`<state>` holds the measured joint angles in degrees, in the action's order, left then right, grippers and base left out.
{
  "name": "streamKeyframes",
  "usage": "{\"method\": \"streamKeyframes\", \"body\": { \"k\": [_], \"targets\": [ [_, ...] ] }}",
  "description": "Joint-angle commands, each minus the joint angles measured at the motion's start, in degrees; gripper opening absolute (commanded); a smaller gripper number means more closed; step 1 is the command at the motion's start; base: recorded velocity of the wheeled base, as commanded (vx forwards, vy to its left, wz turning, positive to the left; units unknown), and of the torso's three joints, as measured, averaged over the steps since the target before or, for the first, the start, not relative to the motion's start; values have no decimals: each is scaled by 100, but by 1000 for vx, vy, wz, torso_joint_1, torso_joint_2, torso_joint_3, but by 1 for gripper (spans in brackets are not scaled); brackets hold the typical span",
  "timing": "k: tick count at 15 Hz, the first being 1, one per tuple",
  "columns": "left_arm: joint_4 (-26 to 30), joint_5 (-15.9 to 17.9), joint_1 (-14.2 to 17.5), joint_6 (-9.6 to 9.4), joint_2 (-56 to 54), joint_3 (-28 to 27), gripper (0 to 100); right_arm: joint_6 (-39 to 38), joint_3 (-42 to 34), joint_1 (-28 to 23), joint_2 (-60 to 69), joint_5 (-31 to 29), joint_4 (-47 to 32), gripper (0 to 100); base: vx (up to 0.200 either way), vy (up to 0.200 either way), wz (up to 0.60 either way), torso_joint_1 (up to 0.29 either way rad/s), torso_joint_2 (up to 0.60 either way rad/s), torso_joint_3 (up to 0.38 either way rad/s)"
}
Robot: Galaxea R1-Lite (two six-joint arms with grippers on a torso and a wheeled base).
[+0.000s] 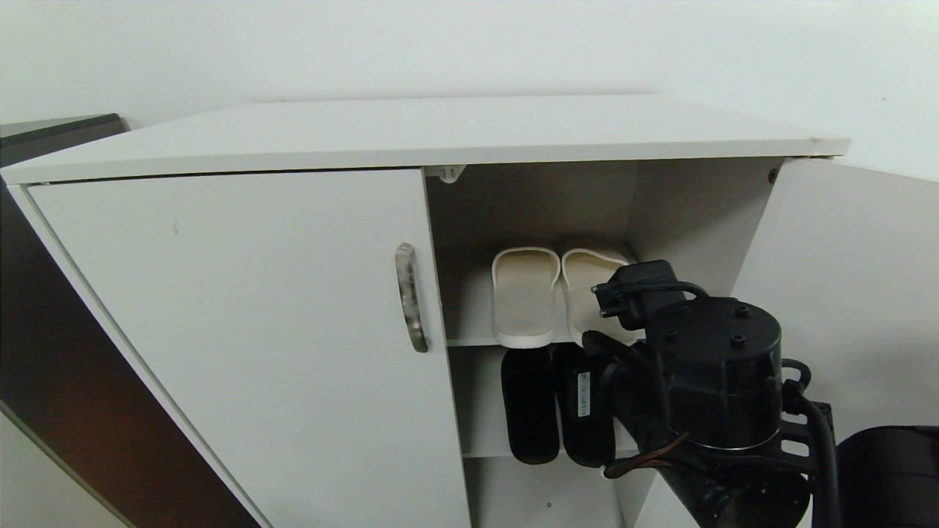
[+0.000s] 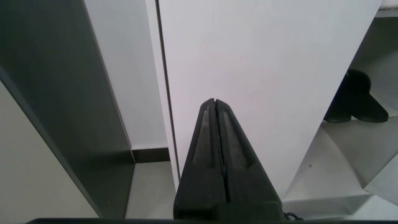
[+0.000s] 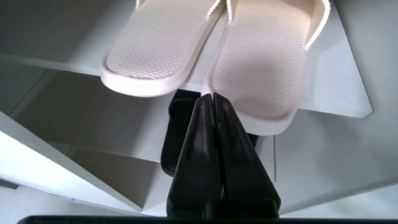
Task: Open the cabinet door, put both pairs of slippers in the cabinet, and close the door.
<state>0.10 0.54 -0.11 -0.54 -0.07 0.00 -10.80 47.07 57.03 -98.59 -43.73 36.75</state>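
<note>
Here, your right tool (image 3: pixel 214 95) is pinched shut and empty, its tip just in front of the heels of the cream slippers (image 1: pixel 524 304). They lie side by side on the upper shelf (image 1: pixel 469 341) of the cabinet (image 1: pixel 440 132), and their insoles are dimpled. The matte black slippers (image 1: pixel 530 411) sit on the lower shelf (image 1: pixel 484 449). Your left tool (image 2: pixel 214 101), also pinched shut, faces the smooth white left door (image 1: pixel 242 330) with its curved metal handle (image 1: pixel 411 297).

cabinet door (image 1: pixel 242 330): smooth matt white board
handle (image 1: pixel 411 297): brushed metal, slight sheen
cream slippers (image 1: pixel 524 297): pebbled, rubbery, matt
black slippers (image 1: pixel 530 403): matt
</note>
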Motion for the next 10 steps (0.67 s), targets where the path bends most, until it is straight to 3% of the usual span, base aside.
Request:
{"method": "streamKeyframes", "body": {
  "k": [1, 5, 10],
  "targets": [
    [-1, -1, 2, 1, 7, 0, 0, -1, -5, 1, -64, -4, 16, 0, 0, 0, 0, 0, 0, 0],
    [-1, -1, 2, 10, 7, 0, 0, -10, -84, 1, -108, 5, 16, 0, 0, 0, 0, 0, 0, 0],
    [-1, -1, 2, 1, 7, 0, 0, -10, -101, 1, -284, 22, 244, 0, -200, 0, 0, 2, 4, 2]
  ]
}}
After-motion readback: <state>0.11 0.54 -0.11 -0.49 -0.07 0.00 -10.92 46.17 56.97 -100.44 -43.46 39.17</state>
